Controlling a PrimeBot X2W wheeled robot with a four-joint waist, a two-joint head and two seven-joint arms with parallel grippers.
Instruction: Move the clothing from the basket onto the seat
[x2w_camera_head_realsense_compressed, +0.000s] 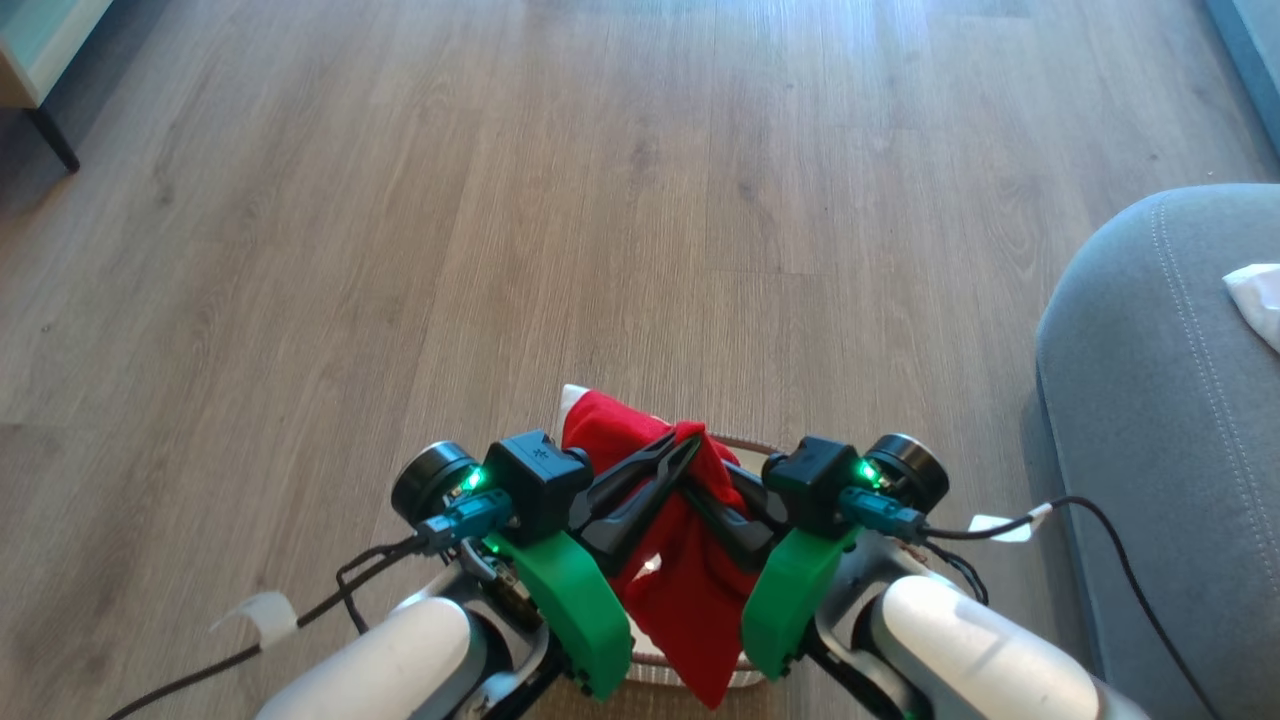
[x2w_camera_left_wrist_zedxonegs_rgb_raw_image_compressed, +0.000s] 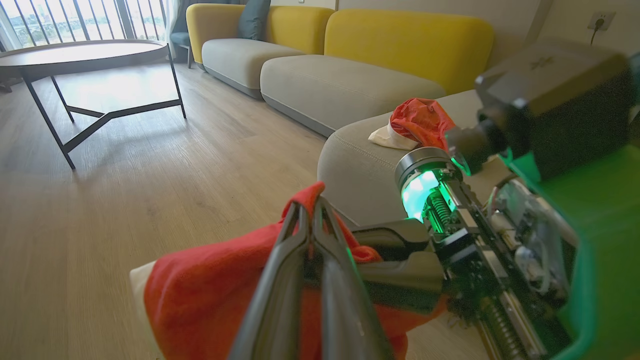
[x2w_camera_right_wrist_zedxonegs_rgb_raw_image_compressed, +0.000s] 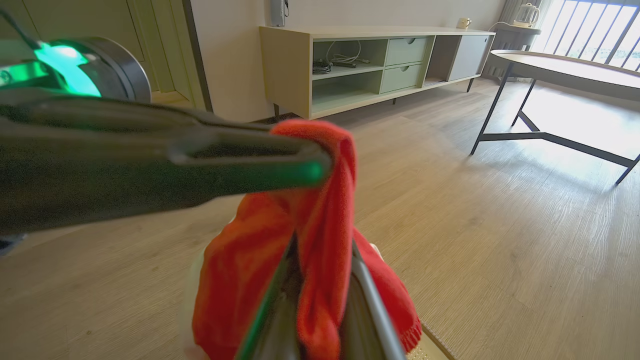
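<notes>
Wooden floor (x2w_camera_head_realsense_compressed: 640, 200) meets the grey seat (x2w_camera_head_realsense_compressed: 1150, 420) while left claw (x2w_camera_head_realsense_compressed: 690, 447) and right claw (x2w_camera_head_realsense_compressed: 692, 488) pinch red clothing (x2w_camera_head_realsense_compressed: 685, 590).

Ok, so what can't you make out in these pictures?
Basket contents: head view, hidden under the red garment.
Seat far side and the white cloth: head view, cut off by the right edge.
Right gripper tips: right wrist view, wrapped in the garment.

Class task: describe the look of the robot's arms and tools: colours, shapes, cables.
Both arms match: rounded white forearms, bright green wrist shells, black boxy housings, dark round caps lit green. The left tool and right tool each have two long dark fingers. Teal plugs feed black cables tagged with white tape.
</notes>
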